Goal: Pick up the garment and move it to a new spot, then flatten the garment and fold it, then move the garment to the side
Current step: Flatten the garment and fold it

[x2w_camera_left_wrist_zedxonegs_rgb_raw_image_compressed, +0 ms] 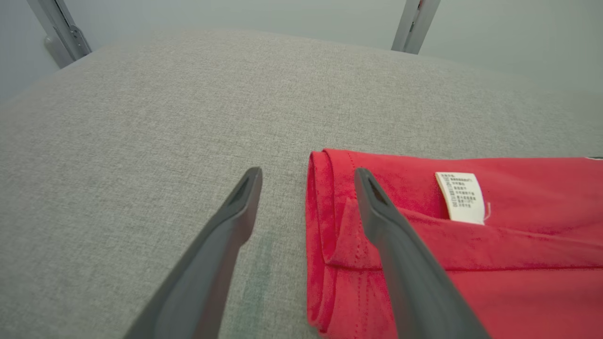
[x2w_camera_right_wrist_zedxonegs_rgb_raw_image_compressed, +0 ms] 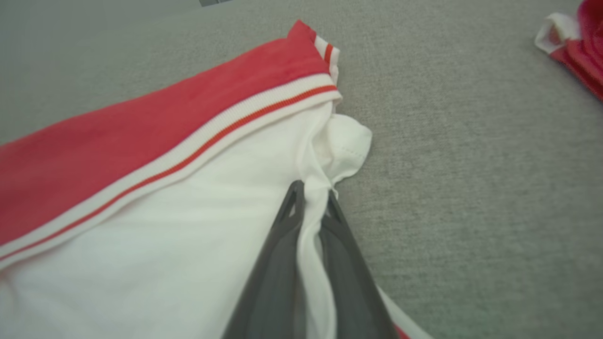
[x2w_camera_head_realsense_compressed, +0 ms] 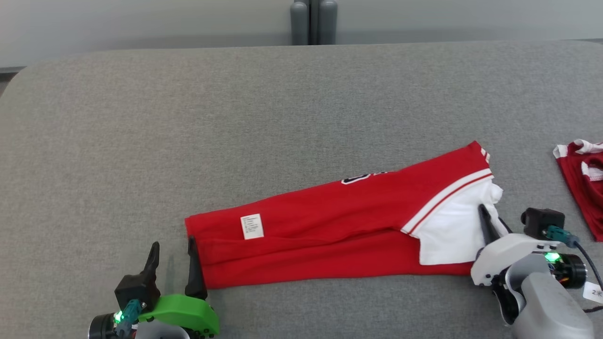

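Garment (x2w_camera_head_realsense_compressed: 330,235) lies lengthwise between both arms
Right gripper (x2w_camera_right_wrist_zedxonegs_rgb_raw_image_compressed: 313,197) pinches white end, left gripper (x2w_camera_head_realsense_compressed: 173,242) gapes astride hem

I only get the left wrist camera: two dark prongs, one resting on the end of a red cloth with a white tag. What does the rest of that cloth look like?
Observer: It is a red garment folded into a long strip on the grey surface. Its other end is white fabric with striped trim.
Operator: Is anything holding that end?
Observer: Yes. The right arm's jaws are shut on a pinch of the white fabric.
Operator: Is it the only clothing out?
Observer: No. A second red-and-white garment lies apart from it, at the right edge of the head view.
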Tool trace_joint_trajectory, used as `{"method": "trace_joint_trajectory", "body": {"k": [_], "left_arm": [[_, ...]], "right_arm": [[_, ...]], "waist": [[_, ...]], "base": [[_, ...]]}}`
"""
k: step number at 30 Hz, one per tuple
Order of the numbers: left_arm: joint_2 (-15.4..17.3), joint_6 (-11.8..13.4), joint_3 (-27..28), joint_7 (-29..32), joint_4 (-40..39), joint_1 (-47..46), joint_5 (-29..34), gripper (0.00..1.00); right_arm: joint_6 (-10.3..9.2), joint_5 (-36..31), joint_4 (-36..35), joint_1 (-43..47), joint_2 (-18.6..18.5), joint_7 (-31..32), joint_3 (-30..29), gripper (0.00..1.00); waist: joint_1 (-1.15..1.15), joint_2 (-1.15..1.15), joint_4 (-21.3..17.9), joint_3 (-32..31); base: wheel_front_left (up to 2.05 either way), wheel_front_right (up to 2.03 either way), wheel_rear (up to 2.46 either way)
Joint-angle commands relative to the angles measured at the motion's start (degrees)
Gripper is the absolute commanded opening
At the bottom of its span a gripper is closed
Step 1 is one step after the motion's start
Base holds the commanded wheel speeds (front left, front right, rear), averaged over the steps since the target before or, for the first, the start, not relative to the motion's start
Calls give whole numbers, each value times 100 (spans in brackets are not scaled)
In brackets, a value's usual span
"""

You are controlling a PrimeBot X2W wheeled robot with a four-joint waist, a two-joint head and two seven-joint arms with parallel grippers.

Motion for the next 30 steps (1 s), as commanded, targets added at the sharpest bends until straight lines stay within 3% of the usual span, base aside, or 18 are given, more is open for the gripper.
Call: {"method": "trace_joint_trajectory", "body": {"k": [1,8,12,15,23,30], "left_arm": [[24,-30,-7,3,-15,-67,37,100],[26,-87,-106,3,23,-162,51,100],[26,-82,-205,3,52,-252,0,100],[27,-82,-290,3,89,-303,-20,100],[28,-57,-504,3,122,-380,96,100],[25,-57,-665,3,122,-277,72,100]], "right_arm": [[-29,-14,-30,240,-192,42,-160,0],[-22,-149,-781,371,-141,27,-574,0],[-22,-14,-1298,419,-18,24,-393,0],[-21,212,-1807,485,115,23,68,0],[-19,1093,-2916,711,243,23,1764,0],[-19,1688,-3067,563,256,23,2964,0]], "waist": [[0,0,-266,-55],[0,0,-862,-102],[0,0,-1027,-95],[0,0,-1011,-85],[0,0,-359,-59],[0,0,502,-86]], "base": [[0,0,0],[0,0,0],[0,0,0],[0,0,0],[0,0,0],[0,0,0]]}}
